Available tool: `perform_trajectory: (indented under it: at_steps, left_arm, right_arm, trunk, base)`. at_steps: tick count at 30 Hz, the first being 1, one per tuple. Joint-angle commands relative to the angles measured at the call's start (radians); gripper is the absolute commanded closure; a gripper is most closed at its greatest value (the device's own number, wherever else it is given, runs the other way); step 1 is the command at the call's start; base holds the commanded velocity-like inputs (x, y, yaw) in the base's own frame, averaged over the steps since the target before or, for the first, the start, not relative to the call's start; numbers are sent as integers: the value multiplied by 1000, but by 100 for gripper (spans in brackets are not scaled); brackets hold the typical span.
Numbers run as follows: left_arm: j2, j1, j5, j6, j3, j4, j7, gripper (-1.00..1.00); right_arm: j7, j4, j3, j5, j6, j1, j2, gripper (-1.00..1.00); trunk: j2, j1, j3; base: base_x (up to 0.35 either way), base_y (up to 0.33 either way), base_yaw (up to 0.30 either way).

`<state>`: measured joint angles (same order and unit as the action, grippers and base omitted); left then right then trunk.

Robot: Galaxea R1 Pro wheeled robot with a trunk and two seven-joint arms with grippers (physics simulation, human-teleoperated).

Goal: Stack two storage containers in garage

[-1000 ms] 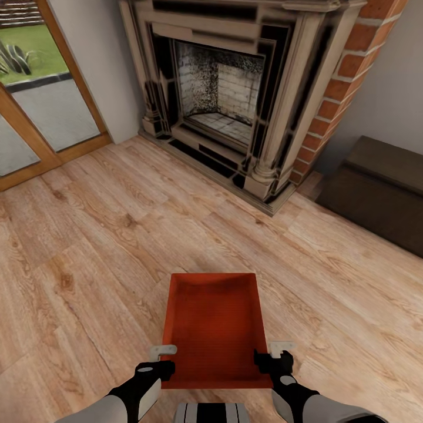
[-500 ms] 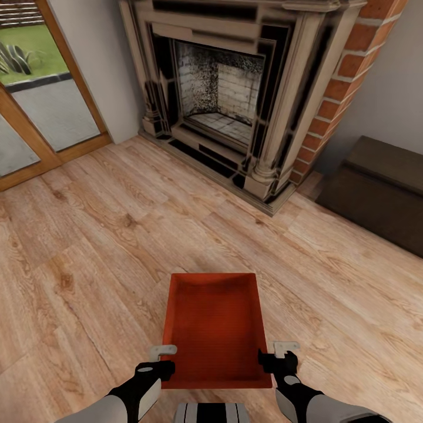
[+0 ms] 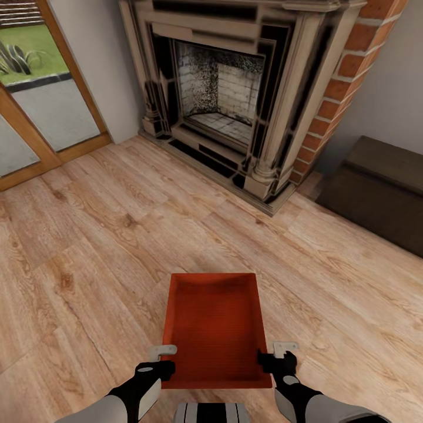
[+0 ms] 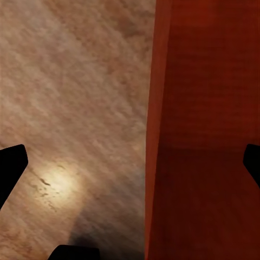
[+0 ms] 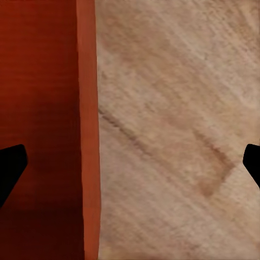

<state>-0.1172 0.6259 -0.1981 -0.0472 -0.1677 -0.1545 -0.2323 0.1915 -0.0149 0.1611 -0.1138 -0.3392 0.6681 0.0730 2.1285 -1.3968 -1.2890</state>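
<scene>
Container [image 3: 216,329], orange-red and open-topped, is seen on the wood-plank floor [image 3: 88,247] before the fireplace [image 3: 235,88], its side walls straddled by the spread, ungripping left tool [image 3: 160,359] and right tool [image 3: 276,355].

Light: even, bright, diffuse; daylight at the glass door [image 3: 35,88] on my left. No hard glare in head view.
Shadows: soft only. Firebox of the fireplace [image 3: 220,88] darker toward its edges; dark cabinet [image 3: 382,188] reads nearly flat, little detail.
Storage container [image 3: 214,329]: inner floor shaded darker than its rim.
Head view quality: sharp centre, wide-angle stretch toward corners; plank grain slightly smeared.
My left wrist view: soft, blurry; one pale bright spot on the wood floor [image 4: 57,181], dark shadow patch near the bin wall.
My right wrist view: blurry grain, even light; my fingertips [image 5: 11,168] pure black silhouettes.
</scene>
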Motion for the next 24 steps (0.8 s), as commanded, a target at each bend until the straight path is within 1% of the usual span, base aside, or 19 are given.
perform_trajectory:
  at_steps: [1, 3, 11, 24]
  left_arm:
    - [0, 0, -9, -5, -9, -2, -5, -100]
    - [0, 0, -9, -5, -9, -2, -5, -100]
    - [0, 0, -9, -5, -9, -2, -5, -100]
    - [0, 0, -9, -5, -9, -2, -5, -100]
  right_arm:
    - [2, -2, 8, -10, -4, 1, 2, -100]
    - [2, -1, 8, -10, -4, 1, 10, -100]
    - [2, -2, 8, -10, -4, 1, 24, -100]
    - [0, -2, 8, -10, -4, 1, 27, -100]
  trunk:
    - [0, 0, -1]
    - [0, 0, -1]
    - [0, 0, -1]
    - [0, 0, -1]
  base:
    - [0, 0, 0]
    - [0, 0, 0]
    - [0, 0, 0]
    - [0, 0, 0]
